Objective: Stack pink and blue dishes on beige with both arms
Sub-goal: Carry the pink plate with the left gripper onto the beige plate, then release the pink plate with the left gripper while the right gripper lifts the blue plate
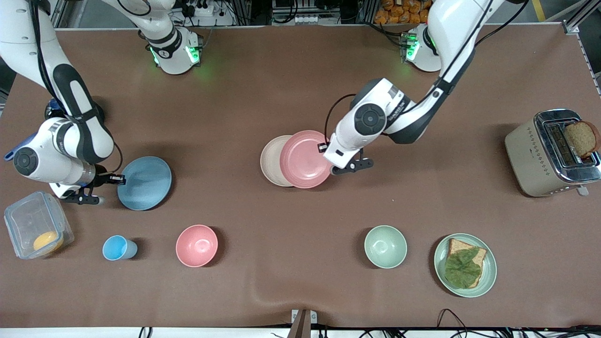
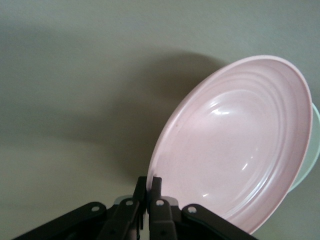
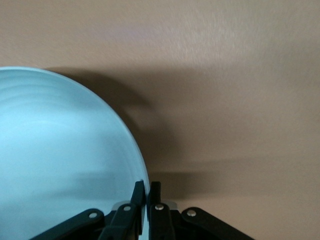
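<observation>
The pale pink plate [image 1: 304, 158] hangs tilted over the beige plate [image 1: 271, 160], covering most of it. My left gripper [image 1: 328, 162] is shut on the pink plate's rim at the edge toward the left arm's end. In the left wrist view the pink plate [image 2: 235, 145] rises from my left gripper [image 2: 149, 184], and a sliver of the beige plate [image 2: 312, 155] shows past it. The light blue plate [image 1: 144, 182] has its rim in my closing right gripper [image 1: 117, 180], toward the right arm's end of the table. The right wrist view shows the blue plate's rim between the jaws of my right gripper [image 3: 147, 189].
A clear lidded box [image 1: 37, 231] with something orange, a small blue cup [image 1: 117, 248], a deep pink bowl [image 1: 197, 245], a green bowl [image 1: 385, 246] and a green plate [image 1: 488, 270] with bread and lettuce line the nearer side. A toaster [image 1: 544, 155] stands toward the left arm's end.
</observation>
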